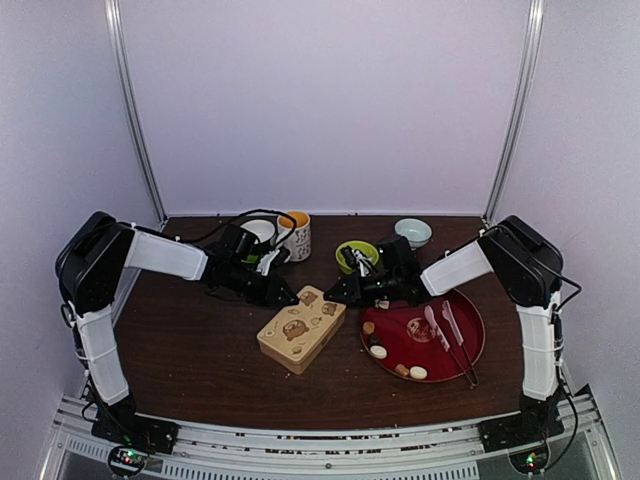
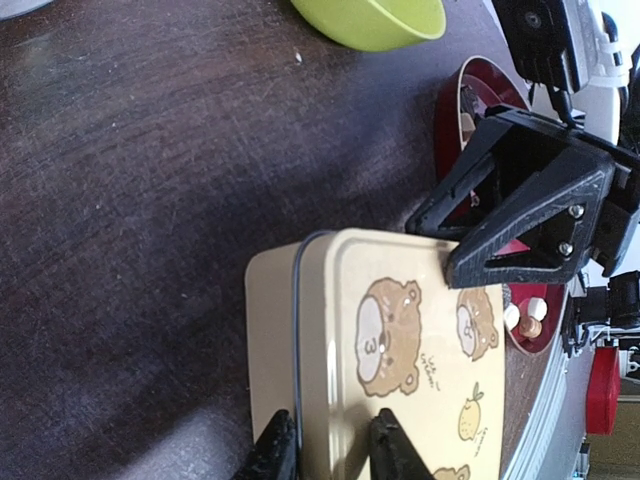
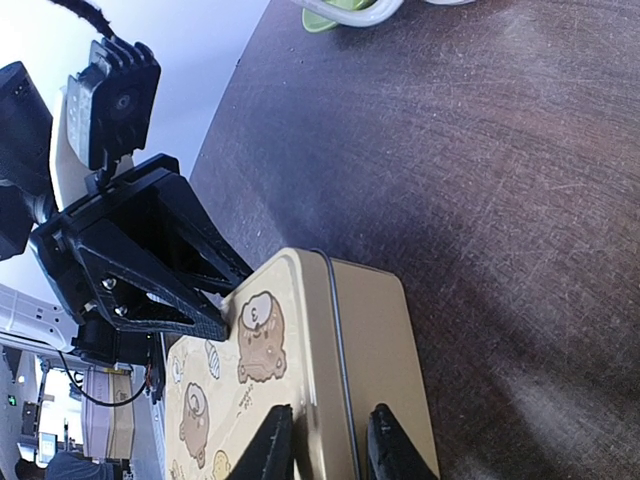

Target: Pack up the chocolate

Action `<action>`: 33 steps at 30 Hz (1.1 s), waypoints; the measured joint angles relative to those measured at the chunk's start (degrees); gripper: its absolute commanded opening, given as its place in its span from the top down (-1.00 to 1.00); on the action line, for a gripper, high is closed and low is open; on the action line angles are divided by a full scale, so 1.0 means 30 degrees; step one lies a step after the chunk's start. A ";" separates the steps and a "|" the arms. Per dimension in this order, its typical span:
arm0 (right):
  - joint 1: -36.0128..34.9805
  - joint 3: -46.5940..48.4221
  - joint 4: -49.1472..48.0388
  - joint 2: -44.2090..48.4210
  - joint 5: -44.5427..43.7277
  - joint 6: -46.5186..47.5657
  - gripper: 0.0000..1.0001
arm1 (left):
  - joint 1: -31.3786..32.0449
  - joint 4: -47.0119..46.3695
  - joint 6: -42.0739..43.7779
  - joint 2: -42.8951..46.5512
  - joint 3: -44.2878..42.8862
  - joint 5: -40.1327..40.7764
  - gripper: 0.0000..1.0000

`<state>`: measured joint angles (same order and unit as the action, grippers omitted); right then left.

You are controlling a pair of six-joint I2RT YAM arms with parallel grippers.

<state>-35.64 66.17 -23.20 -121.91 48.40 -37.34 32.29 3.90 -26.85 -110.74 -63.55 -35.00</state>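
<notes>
Dark brown wood makes up the table point(image 1: 200, 350). In the top view we see a tan rectangular tin with bear pictures point(image 1: 301, 328) lying near the table's middle with its lid on. Just right of the tin sits a round red plate point(image 1: 470, 310). The chocolate point(image 1: 418, 373) lies on the plate's left and near part as a few small round pieces, cream, tan and dark. The left gripper point(image 1: 290, 297) meets the tin at its far-left edge, and the right gripper point(image 1: 333, 295) meets it at the far-right corner. A small green bowl point(image 1: 357, 256) stands behind them.

In the left wrist view, our own two black fingers point(image 2: 275, 450) straddle the rim of the tin. One is on the printed lid and one on the side wall, pinching the edge between them. The other arm's gripper rests its tip on the opposite corner of the lid. Beyond it we can make out several of the sweets on the red plate.

In the right wrist view, the black fingertips point(image 3: 385, 445) likewise sit either side of the lid's seam, pressed against the tin. The left arm's tip touches the lid beside a bear's face.
</notes>
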 measured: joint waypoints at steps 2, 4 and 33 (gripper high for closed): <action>-0.0029 -0.0029 0.0197 0.0117 -0.0160 0.0204 0.50 | -0.0007 -0.0022 0.0000 -0.0022 -0.0007 -0.0029 0.49; -0.0131 -0.0124 0.0583 0.0393 -0.0568 0.0495 0.50 | -0.0015 -0.0036 0.0007 -0.0022 -0.0007 -0.0044 0.48; -0.1406 -0.4750 0.0073 0.5705 -0.3563 0.1188 1.00 | 0.0255 0.0729 -0.0080 0.8677 0.6812 0.1559 1.00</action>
<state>-39.86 51.92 -22.98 -104.79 37.71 -33.78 33.06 6.09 -27.09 -84.71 -43.11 -30.33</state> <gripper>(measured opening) 0.004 0.007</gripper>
